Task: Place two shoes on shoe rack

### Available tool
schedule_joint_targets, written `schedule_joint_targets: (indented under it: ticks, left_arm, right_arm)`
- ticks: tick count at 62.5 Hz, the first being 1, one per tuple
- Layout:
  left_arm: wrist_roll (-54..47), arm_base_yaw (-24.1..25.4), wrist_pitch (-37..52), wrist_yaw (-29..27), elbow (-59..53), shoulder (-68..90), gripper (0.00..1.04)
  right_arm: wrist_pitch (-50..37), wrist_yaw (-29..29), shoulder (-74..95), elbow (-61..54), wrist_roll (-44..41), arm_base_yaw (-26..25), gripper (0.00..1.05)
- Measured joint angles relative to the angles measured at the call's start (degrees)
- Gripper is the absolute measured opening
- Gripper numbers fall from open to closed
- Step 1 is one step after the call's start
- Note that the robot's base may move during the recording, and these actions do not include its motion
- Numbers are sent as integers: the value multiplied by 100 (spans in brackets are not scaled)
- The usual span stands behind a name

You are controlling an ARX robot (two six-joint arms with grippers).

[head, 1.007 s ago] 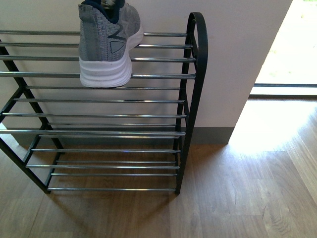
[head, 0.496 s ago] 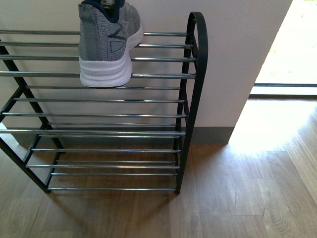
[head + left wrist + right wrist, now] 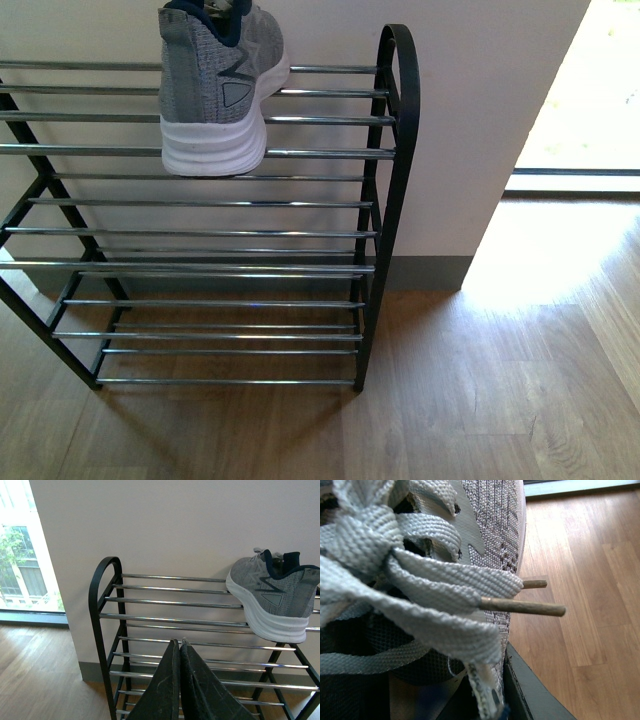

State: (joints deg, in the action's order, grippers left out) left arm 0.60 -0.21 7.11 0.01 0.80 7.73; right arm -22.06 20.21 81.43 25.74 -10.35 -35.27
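Shoe (image 3: 215, 90) on rack (image 3: 388, 220), upper left; my left gripper (image 3: 179, 642) jaws together; my right gripper (image 3: 522, 692) clamped on second shoe (image 3: 395, 580).

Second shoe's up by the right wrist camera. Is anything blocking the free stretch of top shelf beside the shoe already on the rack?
Nothing visible does. The top shelf rods between the placed shoe and the rack's end frame are bare.
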Motion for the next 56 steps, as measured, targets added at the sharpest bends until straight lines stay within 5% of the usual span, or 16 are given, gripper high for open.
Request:
schedule_joint_targets:
  ticks: [4,26,36,46,56]
  left_arm:
    - [0,0,-627,0,0,-511,1]
    - [0,7,-713,-2,0,-678,1]
    - [0,7,-713,-2,0,-678,31]
    - [0,7,-713,2,0,-680,56]
    - [0,7,-713,0,0,-680,81]
  right_arm:
    - [0,-2,0,0,0,0,3]
    - [0,0,-2,0,0,0,3]
    - [-57,22,15,-13,35,-2,3]
    - [-3182,-17,568,-632,802,101,3]
    - [-2741,-640,-4,-153,994,455,3]
